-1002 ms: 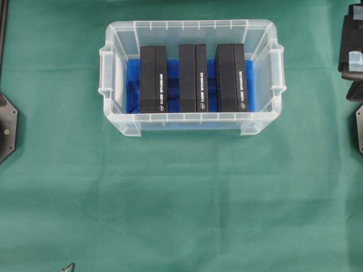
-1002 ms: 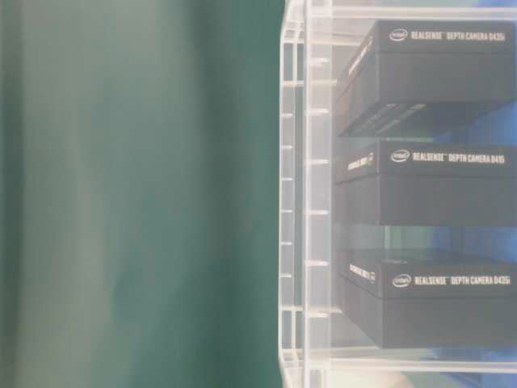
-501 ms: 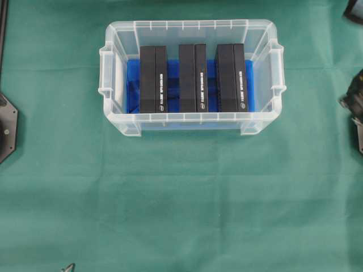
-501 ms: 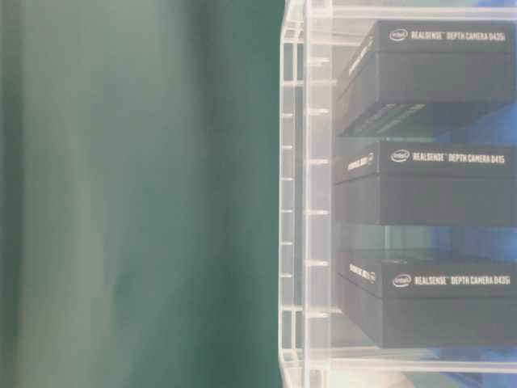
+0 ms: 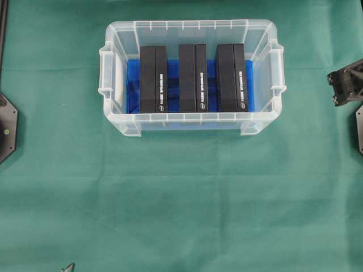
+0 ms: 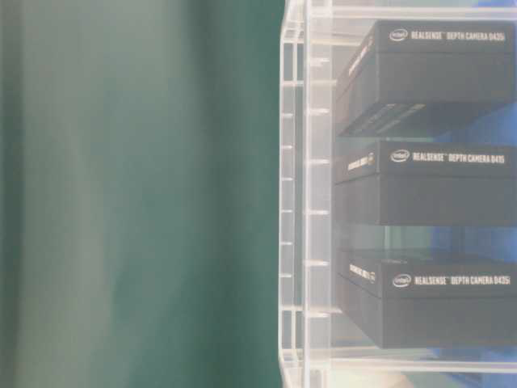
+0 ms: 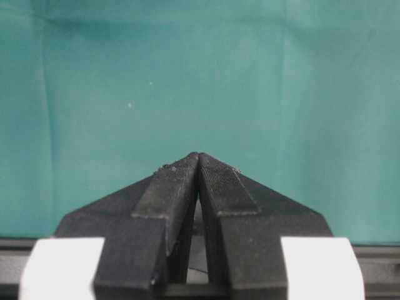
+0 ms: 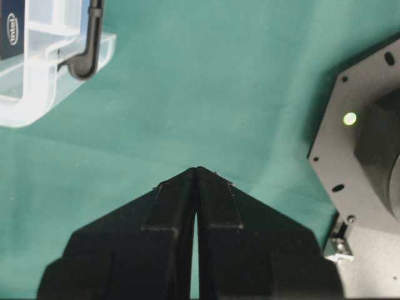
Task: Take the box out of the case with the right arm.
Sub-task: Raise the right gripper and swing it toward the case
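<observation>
Overhead, I see three boxes (image 5: 195,78) in the case (image 5: 191,119); wrist views show both grippers (image 7: 198,156) (image 8: 196,170) closed, empty, over bare cloth (image 5: 181,198).

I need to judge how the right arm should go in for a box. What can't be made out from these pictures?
- Right arm: overhead view's right edge cuts off all but a tip.
- Three black boxes: overhead print too small to read; table-level view's right edge cuts off their far ends.
- Case: right wrist view's edge leaves only a corner.
- Blue lining: mostly hidden under the boxes.
</observation>
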### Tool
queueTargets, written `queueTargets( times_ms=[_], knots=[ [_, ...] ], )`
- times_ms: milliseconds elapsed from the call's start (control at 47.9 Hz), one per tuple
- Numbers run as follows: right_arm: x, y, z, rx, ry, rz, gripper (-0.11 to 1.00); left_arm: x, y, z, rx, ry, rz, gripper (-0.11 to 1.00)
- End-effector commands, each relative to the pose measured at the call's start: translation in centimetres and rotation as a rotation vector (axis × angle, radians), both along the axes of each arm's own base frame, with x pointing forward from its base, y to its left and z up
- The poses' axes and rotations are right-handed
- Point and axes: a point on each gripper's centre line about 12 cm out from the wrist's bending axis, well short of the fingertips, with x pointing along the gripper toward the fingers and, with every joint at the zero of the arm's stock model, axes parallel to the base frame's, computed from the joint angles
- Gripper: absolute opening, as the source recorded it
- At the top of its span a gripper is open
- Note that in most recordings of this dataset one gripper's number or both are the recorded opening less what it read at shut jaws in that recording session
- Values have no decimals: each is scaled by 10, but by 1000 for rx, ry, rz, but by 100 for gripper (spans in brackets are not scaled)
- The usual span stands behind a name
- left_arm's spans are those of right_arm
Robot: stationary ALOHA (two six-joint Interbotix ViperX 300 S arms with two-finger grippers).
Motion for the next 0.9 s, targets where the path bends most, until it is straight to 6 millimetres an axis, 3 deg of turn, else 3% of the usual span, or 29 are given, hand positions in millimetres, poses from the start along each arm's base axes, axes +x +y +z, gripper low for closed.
queueTargets(
  times_ms=[0, 334, 876],
  knots=[
    [2, -8, 8, -19, -24, -14, 0, 2, -1, 7, 0, -20, -4, 0],
    [3, -52, 6, -66, -32, -22, 0, 2, -1, 7, -1, -23, -5, 0],
    [5, -62, -1, -81, -26, -9, 0, 2, -1, 7, 0, -23, -6, 0]
  ],
)
